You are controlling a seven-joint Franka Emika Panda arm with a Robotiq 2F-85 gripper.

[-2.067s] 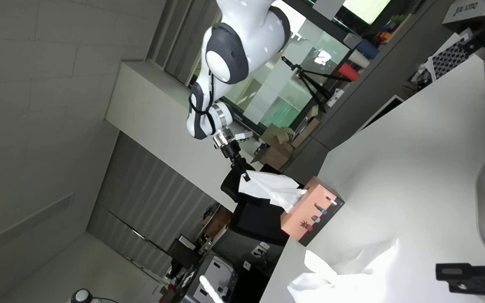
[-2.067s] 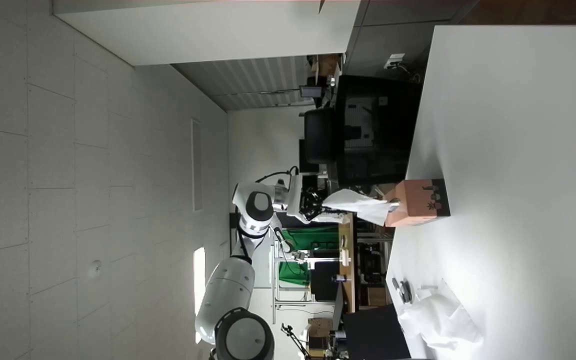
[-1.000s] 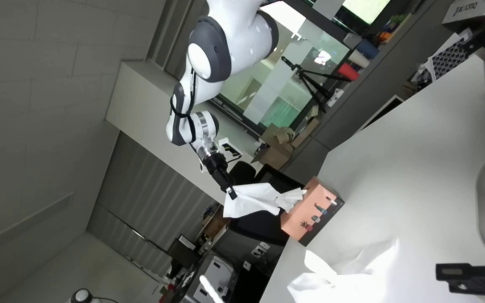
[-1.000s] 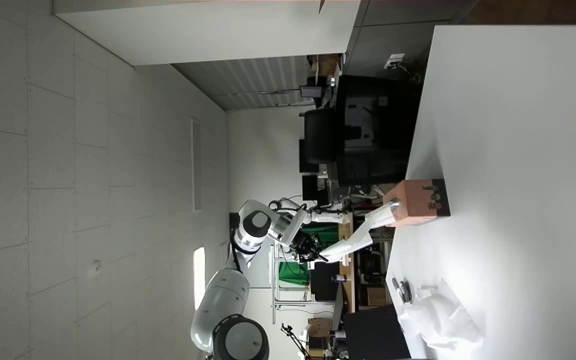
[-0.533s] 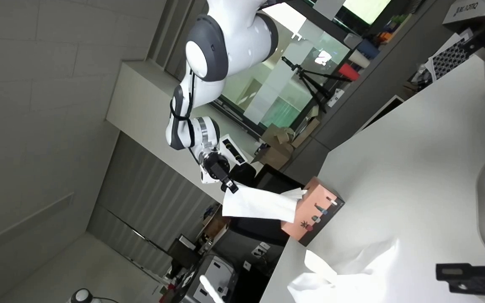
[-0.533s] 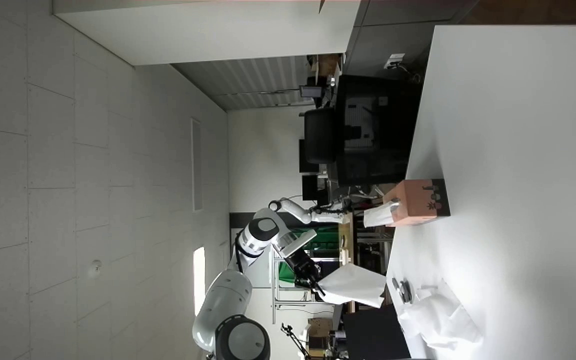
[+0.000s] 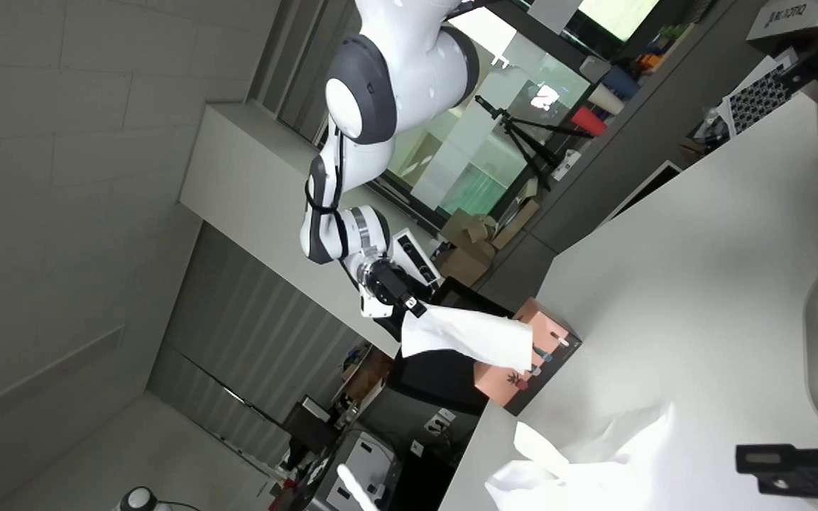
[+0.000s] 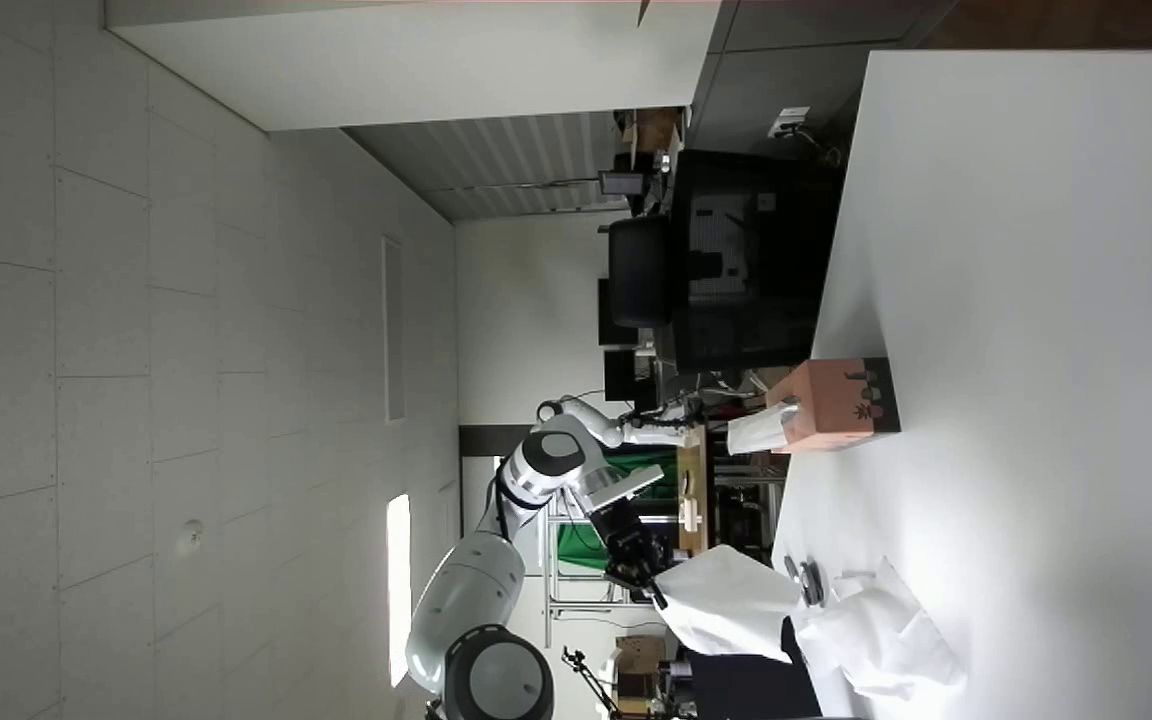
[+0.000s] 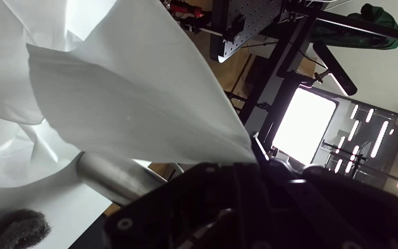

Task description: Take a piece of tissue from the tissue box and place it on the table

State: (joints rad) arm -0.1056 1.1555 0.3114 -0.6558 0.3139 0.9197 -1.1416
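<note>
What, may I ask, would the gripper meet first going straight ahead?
Besides the held tissue, possibly the table or the crumpled tissue there, in line in an exterior view; depth is unclear, so perhaps neither.

Tissue (image 9: pixel 143 93): matt paper. Tissue box (image 8: pixel 829 403): smooth card. Wrist view, eight o'clock: satin metal cylinder (image 9: pixel 114 176), fuzzy clump (image 9: pixel 19 229).

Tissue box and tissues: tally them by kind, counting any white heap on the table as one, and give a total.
Tissue box: 1
Held tissue: 1
Tissue tuft sticking out of the box: 1
White heap on the table: 1 (sheets uncountable)
Total: 4
</note>
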